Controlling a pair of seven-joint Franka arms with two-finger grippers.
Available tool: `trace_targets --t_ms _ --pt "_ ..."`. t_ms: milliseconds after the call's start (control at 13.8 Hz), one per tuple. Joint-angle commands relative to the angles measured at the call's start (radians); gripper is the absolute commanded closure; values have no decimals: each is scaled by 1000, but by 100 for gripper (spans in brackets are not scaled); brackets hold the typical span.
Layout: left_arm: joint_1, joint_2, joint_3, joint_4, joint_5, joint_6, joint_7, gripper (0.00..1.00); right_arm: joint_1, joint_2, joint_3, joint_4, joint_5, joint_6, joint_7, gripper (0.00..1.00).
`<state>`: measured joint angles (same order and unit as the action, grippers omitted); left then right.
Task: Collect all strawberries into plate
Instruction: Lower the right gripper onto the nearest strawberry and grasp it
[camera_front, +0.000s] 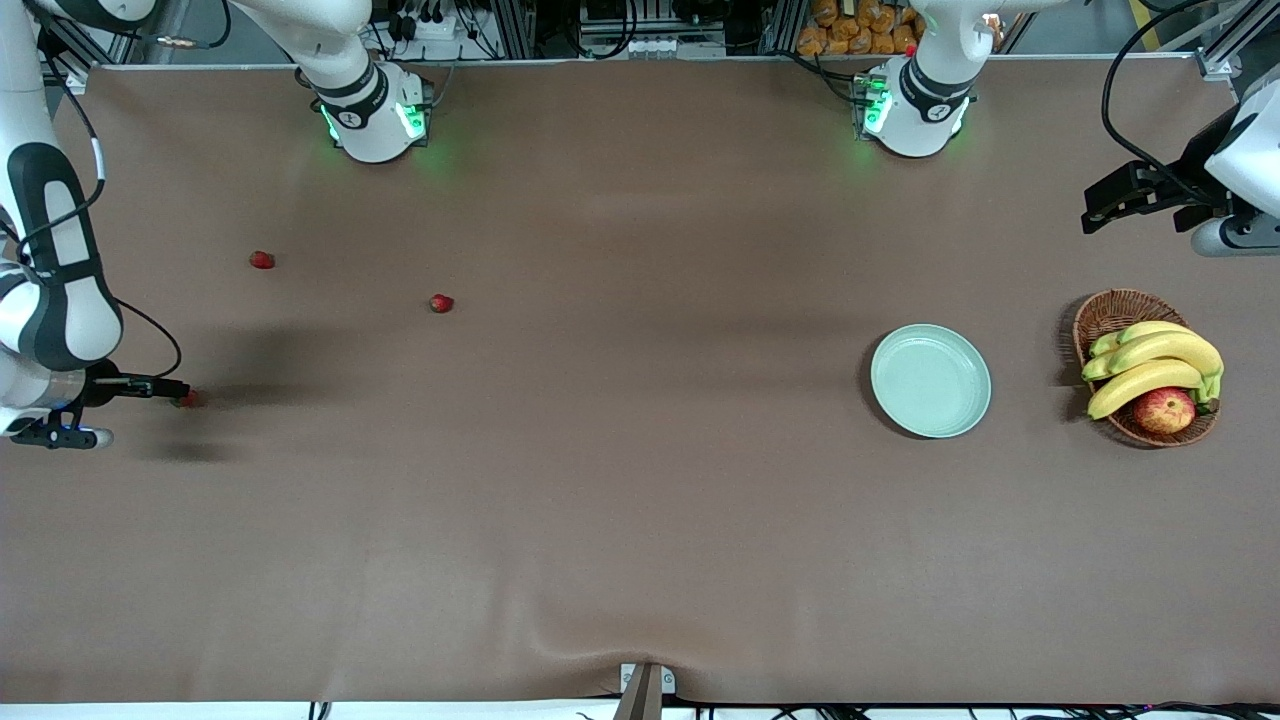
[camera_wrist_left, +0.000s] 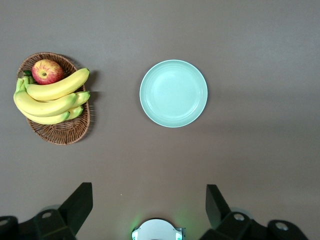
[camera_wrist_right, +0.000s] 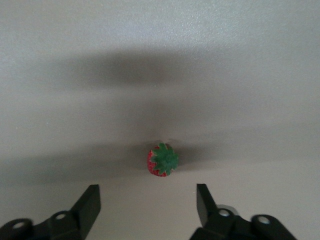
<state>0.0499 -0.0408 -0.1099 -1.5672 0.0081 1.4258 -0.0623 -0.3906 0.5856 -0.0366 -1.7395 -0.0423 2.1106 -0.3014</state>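
Note:
Three strawberries lie on the brown table toward the right arm's end: one (camera_front: 262, 260), a second (camera_front: 441, 303), and a third (camera_front: 190, 398) nearest the front camera. My right gripper (camera_front: 170, 390) is low and open, and this third berry lies just ahead of its fingertips. In the right wrist view the berry (camera_wrist_right: 163, 160) shows its green cap, just clear of the open gripper (camera_wrist_right: 147, 202). The mint-green plate (camera_front: 931, 380) is empty, toward the left arm's end. My left gripper (camera_front: 1095, 210) is open and empty, high over the table near the basket; its wrist view shows it (camera_wrist_left: 149, 205) with the plate (camera_wrist_left: 173, 93).
A wicker basket (camera_front: 1108, 312) with bananas (camera_front: 1150, 365) and an apple (camera_front: 1164, 410) stands beside the plate at the left arm's end; it also shows in the left wrist view (camera_wrist_left: 62, 134). The arm bases stand along the table's edge farthest from the front camera.

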Motion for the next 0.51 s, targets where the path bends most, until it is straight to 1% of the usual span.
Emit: trace_targets --t_ms 0,289,433 --pt "2 -11 -14 16 4 -13 10 0 -21 11 18 0 -21 15 -12 24" --pt "5 -37 -24 18 3 -13 7 0 -21 48 17 -2 -24 51 -19 25" --pt "8 -48 -22 16 0 -19 16 0 -25 57 17 -2 -33 69 -33 30"
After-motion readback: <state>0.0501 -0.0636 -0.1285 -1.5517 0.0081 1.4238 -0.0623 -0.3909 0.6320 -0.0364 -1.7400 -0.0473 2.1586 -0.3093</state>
